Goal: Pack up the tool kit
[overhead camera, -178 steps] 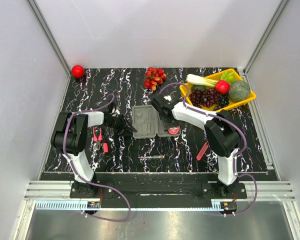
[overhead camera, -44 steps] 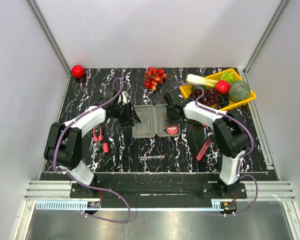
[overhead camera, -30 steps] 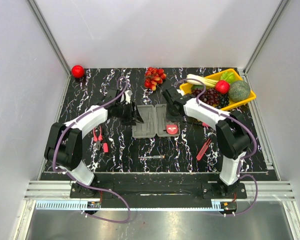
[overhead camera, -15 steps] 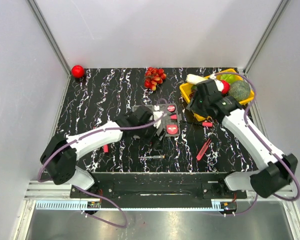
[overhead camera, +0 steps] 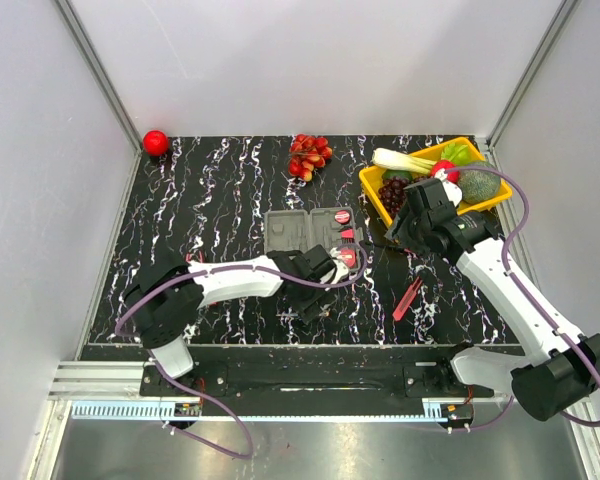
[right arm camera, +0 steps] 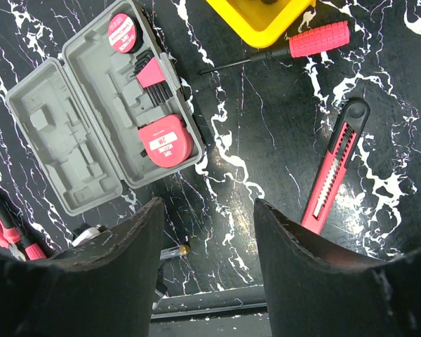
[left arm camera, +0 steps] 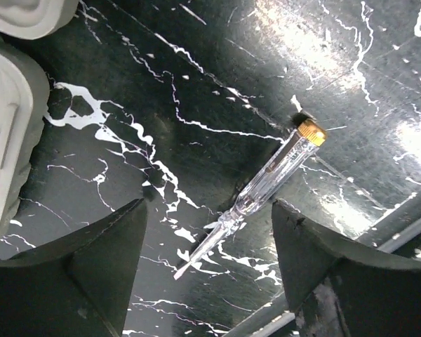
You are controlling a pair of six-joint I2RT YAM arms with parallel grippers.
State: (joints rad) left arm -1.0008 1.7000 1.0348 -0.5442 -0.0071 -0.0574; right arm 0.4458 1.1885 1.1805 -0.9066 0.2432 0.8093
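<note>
Near the front edge, the left gripper [left arm camera: 209, 217] is hovering, released and empty, over the clear screwdriver [left arm camera: 266, 186]. Picking it up seems next, by lowering and clenching. Farther, the open case [overhead camera: 300, 232] is lying flat, with the right gripper [right arm camera: 207, 210] hanging released to its right.

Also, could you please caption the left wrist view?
Open left claw poised over clear-handled screwdriver, grey case alongside.

- right wrist view: pliers [right arm camera: 7, 232] run off the left edge, only part of the handles shows
- yellow tray [right arm camera: 259, 21] is chopped by the top edge there
- left wrist view: case [left arm camera: 3, 140] is only an edge sliver
</note>
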